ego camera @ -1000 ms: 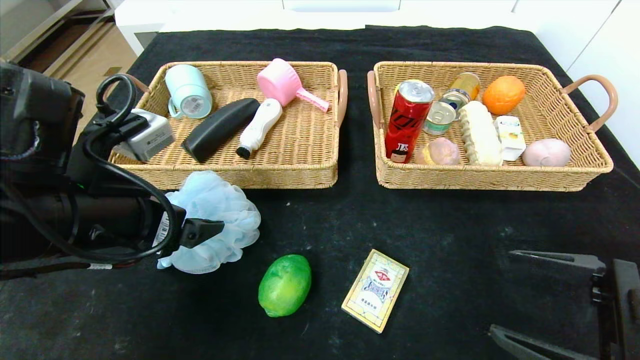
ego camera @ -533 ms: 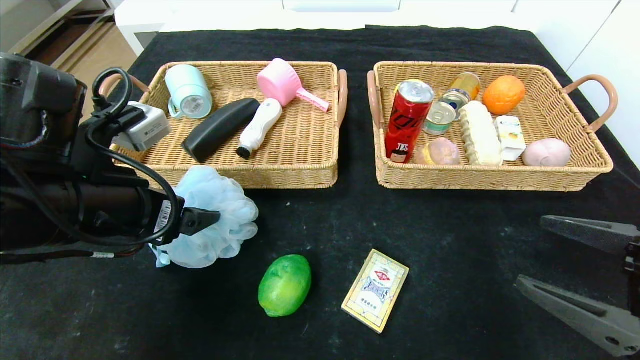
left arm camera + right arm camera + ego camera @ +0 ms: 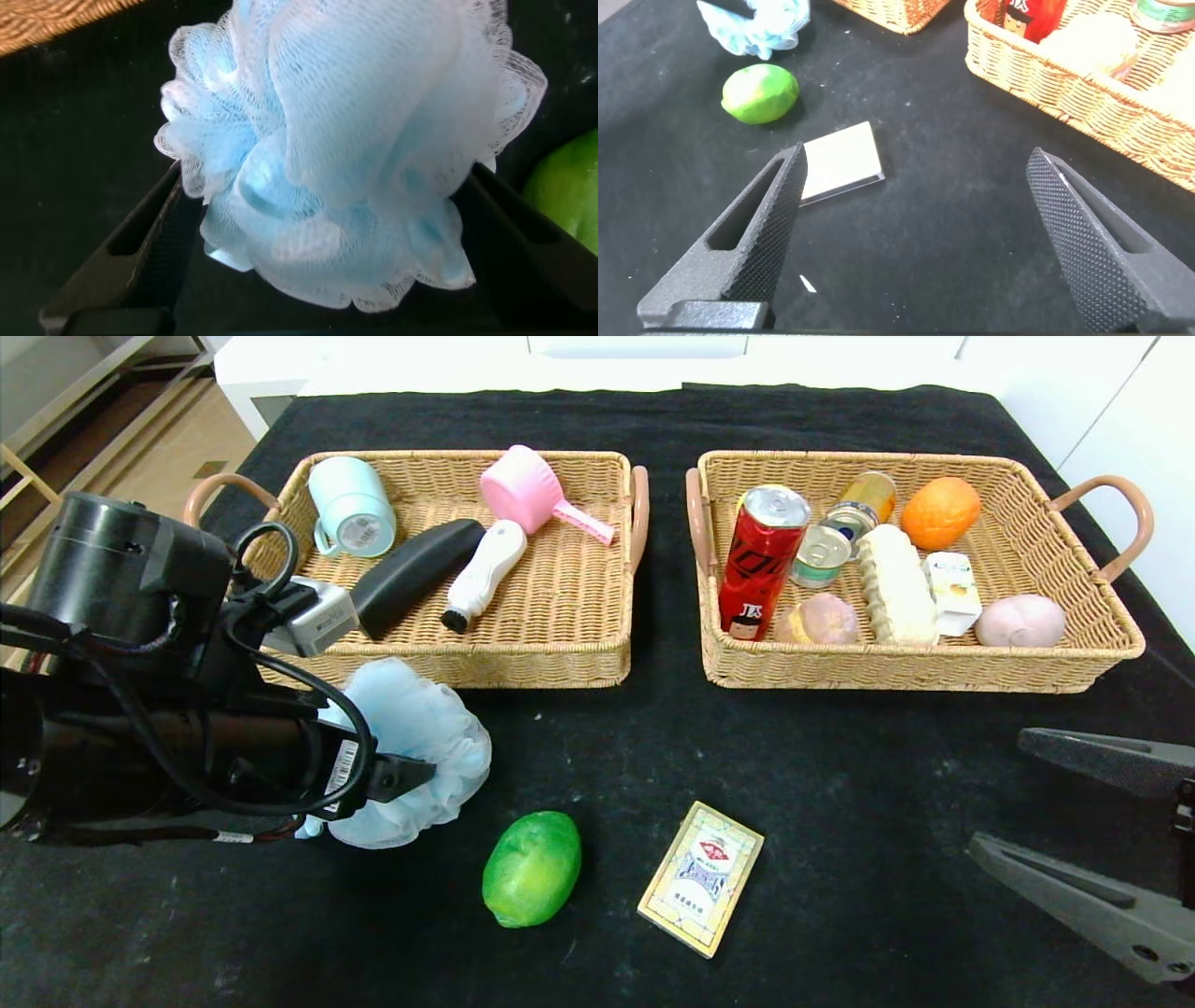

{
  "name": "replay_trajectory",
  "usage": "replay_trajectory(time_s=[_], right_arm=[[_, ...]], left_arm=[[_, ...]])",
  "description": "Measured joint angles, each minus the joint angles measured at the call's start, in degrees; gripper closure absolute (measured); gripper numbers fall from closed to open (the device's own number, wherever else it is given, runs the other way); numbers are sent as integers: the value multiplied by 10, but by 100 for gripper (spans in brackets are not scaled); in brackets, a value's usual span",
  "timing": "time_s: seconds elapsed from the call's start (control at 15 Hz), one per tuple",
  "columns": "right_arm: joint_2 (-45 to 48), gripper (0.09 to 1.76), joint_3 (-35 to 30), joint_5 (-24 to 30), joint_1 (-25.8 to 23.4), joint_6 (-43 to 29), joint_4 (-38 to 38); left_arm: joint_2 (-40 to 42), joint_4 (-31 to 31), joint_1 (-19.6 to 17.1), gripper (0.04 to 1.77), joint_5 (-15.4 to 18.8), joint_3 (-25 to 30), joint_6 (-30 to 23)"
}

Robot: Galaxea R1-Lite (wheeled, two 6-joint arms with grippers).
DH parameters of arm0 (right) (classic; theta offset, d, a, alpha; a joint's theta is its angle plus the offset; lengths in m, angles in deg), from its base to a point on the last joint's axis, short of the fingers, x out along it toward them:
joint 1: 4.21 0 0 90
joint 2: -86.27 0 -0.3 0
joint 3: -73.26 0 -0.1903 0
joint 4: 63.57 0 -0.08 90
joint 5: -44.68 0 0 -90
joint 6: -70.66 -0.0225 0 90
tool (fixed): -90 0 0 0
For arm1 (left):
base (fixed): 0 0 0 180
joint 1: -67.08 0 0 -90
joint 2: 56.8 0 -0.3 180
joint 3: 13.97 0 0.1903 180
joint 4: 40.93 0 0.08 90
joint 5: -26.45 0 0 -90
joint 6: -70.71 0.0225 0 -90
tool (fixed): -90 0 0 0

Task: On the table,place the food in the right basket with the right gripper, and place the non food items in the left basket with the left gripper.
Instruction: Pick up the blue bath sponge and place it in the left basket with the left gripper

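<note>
1. My left tool (image 3: pixel 411 775) is at the lower left of the head frame, spread wide with the light-blue bath pouf (image 3: pixel 411 747) sitting between its fingers. In the left wrist view the fingers (image 3: pixel 131 252) flank the pouf (image 3: pixel 346 149) on both sides, but I can't call it a squeeze yet.
2. The pouf lies on the black tabletop (image 3: pixel 653 756) just in front of the left basket (image 3: pixel 448 663). Gathered mesh, looks super light and squishy. I'd guess the tool has to close right down through the middle, since the frilly edges would just slip out.
3. The round green fruit (image 3: pixel 532 882) sits lower centre: smooth and probably rolly, so grab across its widest part.
4. The card box (image 3: pixel 702 891) next to it is flat and stiff, so pinch its long edges.
5. My right tool (image 3: pixel 1097 840) is spread and empty at lower right.
</note>
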Motion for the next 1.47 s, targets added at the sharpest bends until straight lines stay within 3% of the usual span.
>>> replay_trajectory(time_s=[0.2,0.53,0.93,1.27,1.47], right_arm=[[0,14,0,0,-1,0,0],[-3,14,-1,0,-1,0,0],[-9,14,-3,-1,-1,1,0],[-10,14,-4,0,-1,2,0],[-13,14,-5,0,0,2,-1]], left_arm=[[-14,1,0,9,0,7,-1],[-37,55,1,9,0,24,-3],[-51,55,1,9,-1,27,-6],[-51,56,1,78,-2,30,-7],[-51,56,1,101,-1,31,-7]])
